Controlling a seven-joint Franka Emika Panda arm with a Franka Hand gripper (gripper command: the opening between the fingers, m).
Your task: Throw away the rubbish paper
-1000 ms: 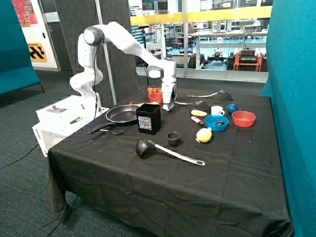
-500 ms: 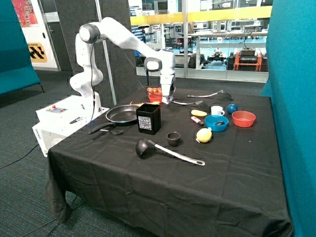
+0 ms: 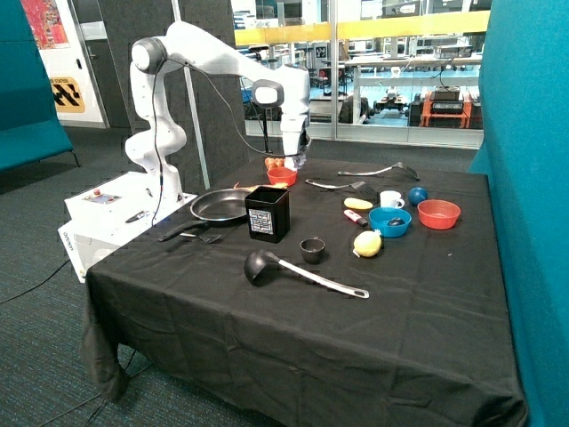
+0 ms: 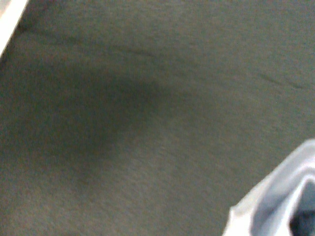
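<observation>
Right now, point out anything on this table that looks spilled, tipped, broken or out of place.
Nothing stands out. The ladle lies flat on the black cloth, and the black bin, small dark cup, blue bowl and red bowl sit upright. The pincer hangs above the orange bowl.

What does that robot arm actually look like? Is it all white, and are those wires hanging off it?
The arm is mostly glossy white, built of rounded, tube-like sections with dark grey caps at the joints. A thin black cable runs along it, hanging loose in places. The gripper at its end is white with darker parts. The arm stands on a white box-like base beside the table.
</observation>
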